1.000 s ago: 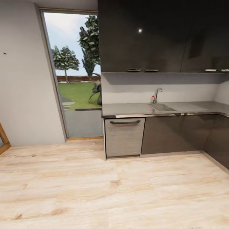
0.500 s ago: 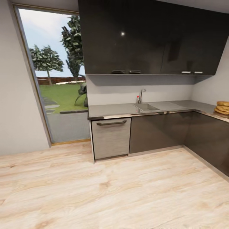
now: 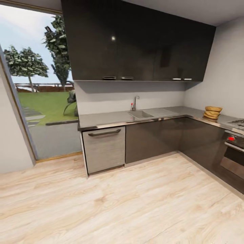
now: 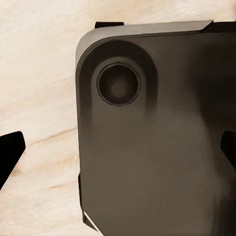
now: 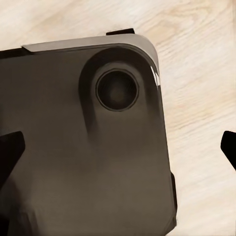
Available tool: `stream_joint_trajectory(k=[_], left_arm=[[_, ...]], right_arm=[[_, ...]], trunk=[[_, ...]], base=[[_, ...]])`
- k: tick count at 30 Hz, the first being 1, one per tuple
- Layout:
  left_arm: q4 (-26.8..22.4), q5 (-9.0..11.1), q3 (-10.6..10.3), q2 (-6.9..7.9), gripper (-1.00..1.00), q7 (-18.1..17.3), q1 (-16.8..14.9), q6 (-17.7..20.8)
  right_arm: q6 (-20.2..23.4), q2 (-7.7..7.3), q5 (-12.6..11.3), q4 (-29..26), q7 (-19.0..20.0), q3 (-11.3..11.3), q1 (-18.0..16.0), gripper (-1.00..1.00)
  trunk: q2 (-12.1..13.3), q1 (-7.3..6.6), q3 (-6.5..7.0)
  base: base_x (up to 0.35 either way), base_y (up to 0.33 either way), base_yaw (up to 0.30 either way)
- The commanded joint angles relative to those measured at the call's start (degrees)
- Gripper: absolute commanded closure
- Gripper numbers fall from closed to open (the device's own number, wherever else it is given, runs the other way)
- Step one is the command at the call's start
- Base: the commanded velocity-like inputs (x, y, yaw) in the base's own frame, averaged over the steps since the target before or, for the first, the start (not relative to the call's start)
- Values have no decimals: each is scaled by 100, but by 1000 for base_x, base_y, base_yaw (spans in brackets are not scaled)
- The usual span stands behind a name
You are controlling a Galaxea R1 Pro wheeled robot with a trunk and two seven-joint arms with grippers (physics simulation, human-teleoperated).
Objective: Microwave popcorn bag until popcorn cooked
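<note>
Hands hang low over the robot's own dark base: in the left wrist view the left hand (image 4: 118, 152) shows two black fingertips (image 4: 11, 155) at opposite edges of the picture, set wide apart with nothing between them, above a rounded dark grey base panel (image 4: 157, 147) with a circular recess. The right wrist view shows the same arrangement, the right hand (image 5: 120, 152) spread wide and holding nothing, one fingertip (image 5: 10, 152) over the panel and the other over pale wood-plank floor (image 5: 201, 64).

From the head view, a kitchen corner: the grey glossy counter (image 3: 108, 118) runs from beside a tall glass door (image 3: 34, 91) along the back wall and turns down the right-hand wall. A sink (image 3: 140, 114) with a chrome tap (image 3: 135, 102) is set into it. Below are dark cabinet fronts (image 3: 152, 137) and a steel dishwasher front (image 3: 103, 149) with a dark handle; above, dark glossy wall cabinets (image 3: 135, 44). On the right-hand run a stack of tan-brown rings, apparently bread (image 3: 212, 112), stands beside a hob corner (image 3: 237, 123), above a steel built-in oven (image 3: 232, 156). Light plank flooring spreads across the foreground; lawn and trees (image 3: 25, 62) lie outside.
</note>
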Motion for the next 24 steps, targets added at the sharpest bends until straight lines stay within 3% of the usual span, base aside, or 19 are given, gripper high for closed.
stream_joint_trajectory(k=[1,24], left_arm=[[-1,0,0,1,-100,2,-1,-9],[-1,0,0,1,-100,1,-1,-9]], right_arm=[[-29,0,-42,7,11,-15,-2,-100],[-20,18,-35,7,3,-15,-2,-100]], trunk=[[-2,0,0],[-2,0,110]], base=[[0,0,-282],[0,0,-282]])
